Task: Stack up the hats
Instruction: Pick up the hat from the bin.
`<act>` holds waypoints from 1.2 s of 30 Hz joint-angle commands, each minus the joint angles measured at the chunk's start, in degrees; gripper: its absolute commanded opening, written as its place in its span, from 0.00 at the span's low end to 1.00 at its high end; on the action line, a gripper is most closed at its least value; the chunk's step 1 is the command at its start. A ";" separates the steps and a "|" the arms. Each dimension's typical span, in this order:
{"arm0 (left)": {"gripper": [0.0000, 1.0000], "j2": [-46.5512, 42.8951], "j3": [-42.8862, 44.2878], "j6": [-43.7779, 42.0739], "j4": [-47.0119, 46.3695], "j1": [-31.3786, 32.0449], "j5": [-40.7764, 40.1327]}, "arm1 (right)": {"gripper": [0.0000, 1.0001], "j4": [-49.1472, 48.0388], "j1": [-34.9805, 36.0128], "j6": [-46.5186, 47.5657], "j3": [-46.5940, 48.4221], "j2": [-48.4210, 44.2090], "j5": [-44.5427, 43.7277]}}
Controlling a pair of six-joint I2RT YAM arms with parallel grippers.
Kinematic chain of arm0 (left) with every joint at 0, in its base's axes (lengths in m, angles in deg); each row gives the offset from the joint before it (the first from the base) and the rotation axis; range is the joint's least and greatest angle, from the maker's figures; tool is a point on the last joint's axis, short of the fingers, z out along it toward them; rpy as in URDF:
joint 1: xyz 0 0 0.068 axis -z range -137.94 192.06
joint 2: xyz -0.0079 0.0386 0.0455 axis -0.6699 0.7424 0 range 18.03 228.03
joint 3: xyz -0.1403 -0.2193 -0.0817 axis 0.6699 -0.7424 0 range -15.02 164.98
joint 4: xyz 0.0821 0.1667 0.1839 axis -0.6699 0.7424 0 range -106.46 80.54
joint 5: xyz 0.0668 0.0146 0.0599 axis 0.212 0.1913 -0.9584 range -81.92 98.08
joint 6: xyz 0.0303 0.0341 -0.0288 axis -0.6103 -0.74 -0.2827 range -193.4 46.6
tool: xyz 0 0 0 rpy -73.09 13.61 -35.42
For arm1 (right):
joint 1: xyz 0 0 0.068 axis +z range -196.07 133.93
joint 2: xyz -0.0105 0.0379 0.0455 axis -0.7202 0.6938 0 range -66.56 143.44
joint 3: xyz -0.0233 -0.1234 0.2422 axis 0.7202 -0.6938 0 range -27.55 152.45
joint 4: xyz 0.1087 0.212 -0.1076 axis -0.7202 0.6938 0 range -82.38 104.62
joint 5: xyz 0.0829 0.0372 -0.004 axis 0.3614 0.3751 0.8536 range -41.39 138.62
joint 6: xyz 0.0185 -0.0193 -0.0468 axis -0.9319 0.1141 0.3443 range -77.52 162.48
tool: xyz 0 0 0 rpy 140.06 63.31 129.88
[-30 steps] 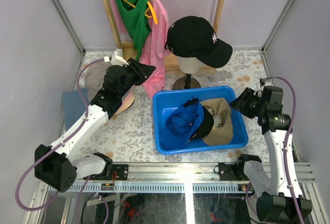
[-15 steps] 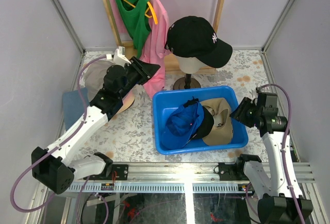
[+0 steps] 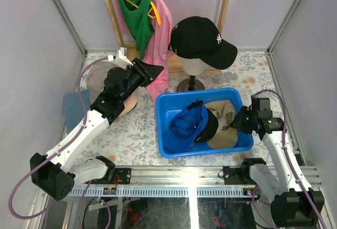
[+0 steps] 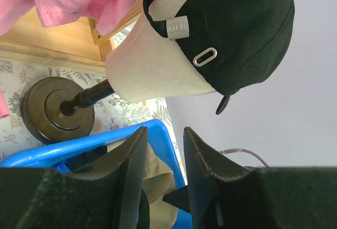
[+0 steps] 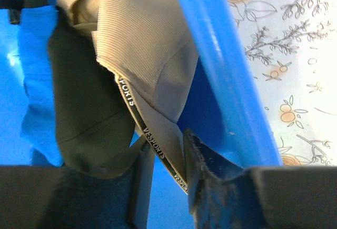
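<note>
A taupe bucket hat [image 3: 93, 80] lies on the worktop [image 3: 137, 134] under the left arm. The left claw [image 3: 149, 71] hangs just beside the pink shirt [image 3: 160, 34], fingers apart and holding nothing. A black baseball cap [image 3: 202, 38] sits on the mannequin head [image 3: 196, 66]. A blue cap [image 3: 184, 125] and a khaki cap [image 3: 225, 129] lie in the blue bin [image 3: 205, 151]. The right claw [image 3: 239, 123] straddles the khaki cap's edge; I cannot tell whether it is clamped.

— Where's the left gripper [image 3: 150, 71]?
— Raised, arm stretched far forward, jaws slightly apart.
— The right gripper [image 3: 238, 123]?
— Low, elbow bent, angled down-left, jaws parted narrowly.
</note>
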 commanded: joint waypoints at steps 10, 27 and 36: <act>0.33 2.48 6.42 -1.26 -0.99 0.17 1.30 | 0.00 3.15 2.26 0.18 13.27 0.77 -7.74; 0.33 7.59 20.76 1.12 2.88 1.42 5.44 | 0.00 18.71 3.18 1.38 30.74 -2.09 -13.49; 0.33 11.35 30.38 1.54 5.78 1.72 8.21 | 0.00 23.49 3.23 1.61 41.87 -1.62 -17.88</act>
